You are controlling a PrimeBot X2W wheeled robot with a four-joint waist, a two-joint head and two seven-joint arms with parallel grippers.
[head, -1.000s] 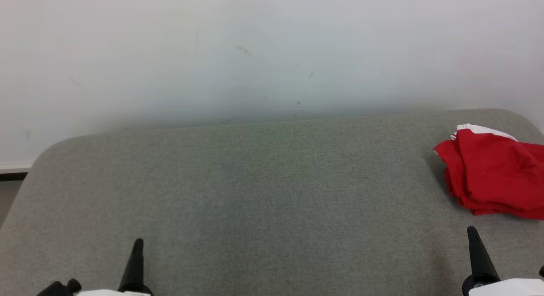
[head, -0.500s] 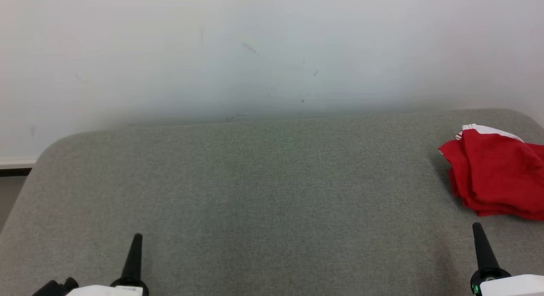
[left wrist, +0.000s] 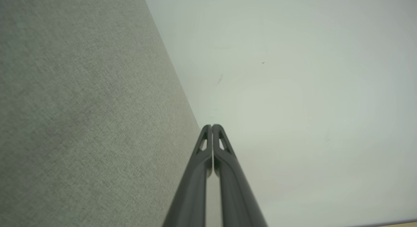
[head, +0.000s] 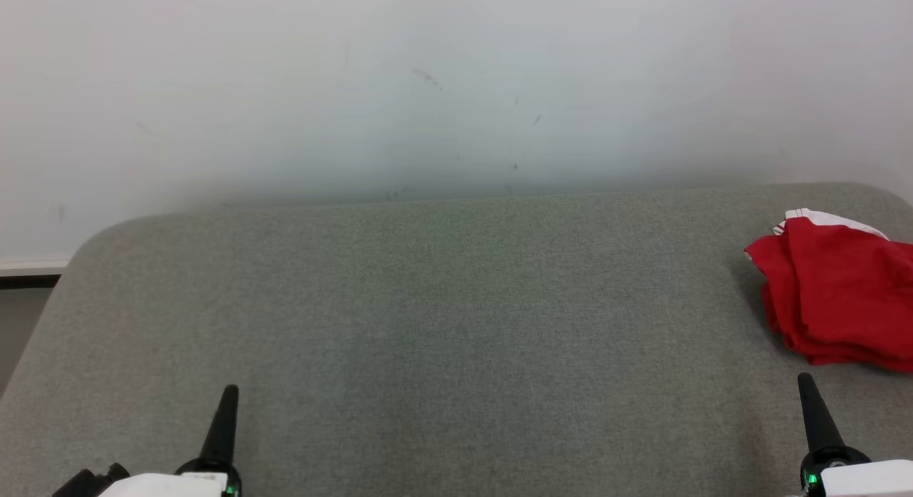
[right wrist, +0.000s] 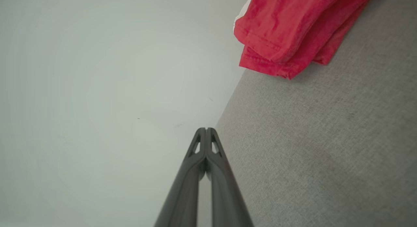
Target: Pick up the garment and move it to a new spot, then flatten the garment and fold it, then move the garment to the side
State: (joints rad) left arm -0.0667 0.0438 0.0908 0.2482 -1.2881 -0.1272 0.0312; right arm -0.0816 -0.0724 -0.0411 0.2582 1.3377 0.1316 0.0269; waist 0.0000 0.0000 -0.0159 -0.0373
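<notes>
Over the last second the whole head view has drifted slightly rightward, the marks on the wall (head: 456, 90) included, so the camera has turned and the garment (head: 838, 301) itself lies where it was. Red with white trim and folded in layers, it rests at the far right of the grey surface (head: 456, 326). The left tool (head: 228, 397) and right tool (head: 807, 386) sit at the near edge, both pinched fully together and holding nothing. The right tool is apart from the garment, on its near side.
</notes>
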